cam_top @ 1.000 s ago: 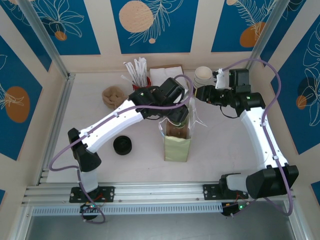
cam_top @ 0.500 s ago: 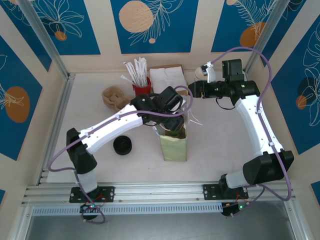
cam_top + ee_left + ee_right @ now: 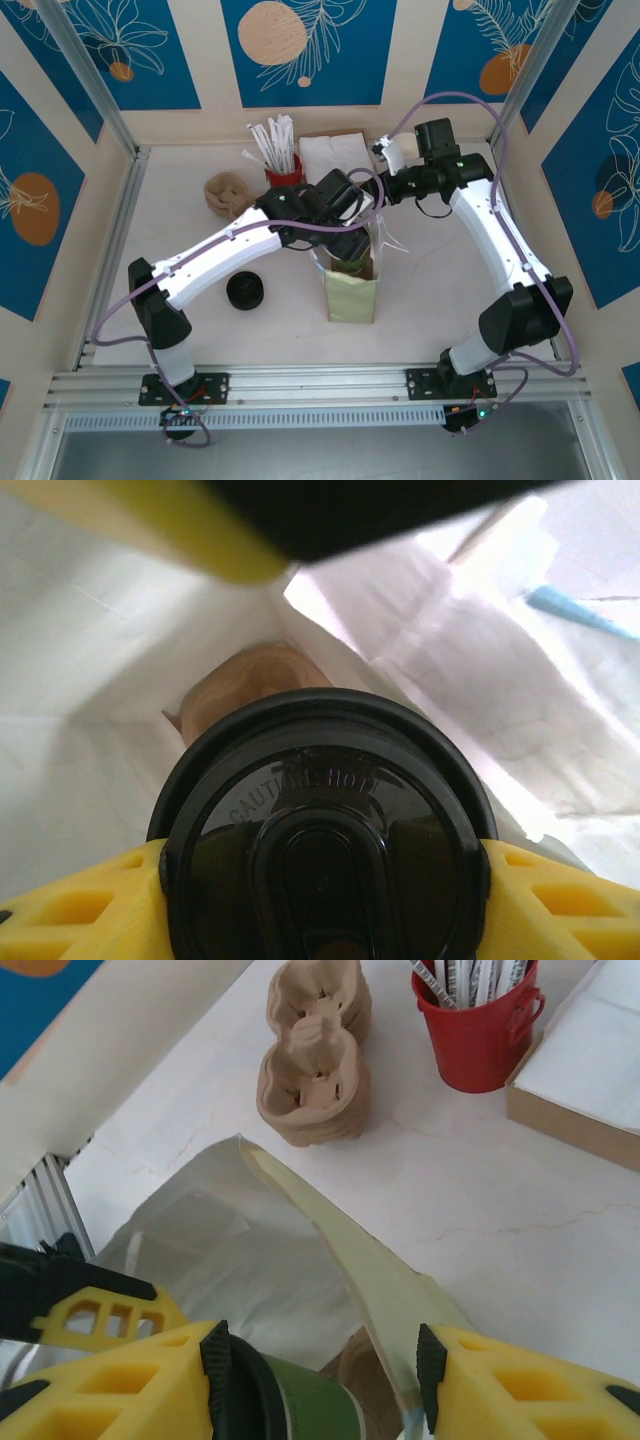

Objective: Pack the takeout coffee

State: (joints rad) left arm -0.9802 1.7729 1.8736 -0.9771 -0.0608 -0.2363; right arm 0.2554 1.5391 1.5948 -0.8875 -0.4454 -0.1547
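While the left gripper is clamped on the takeout coffee, black lid between its fingers, cup inside the paper bag, right gripper jaws apart, bag rim between them.

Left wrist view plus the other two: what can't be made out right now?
Left wrist: takeout coffee body hidden under its own lid; the lid also covers most of the bag floor, and the brown thing down there can't be identified.
Left wrist: yellow-and-black blur along the top edge, too close to name.
Top external: takeout coffee mostly hidden by the left gripper.
Right wrist: takeout coffee cut off by the bottom edge.
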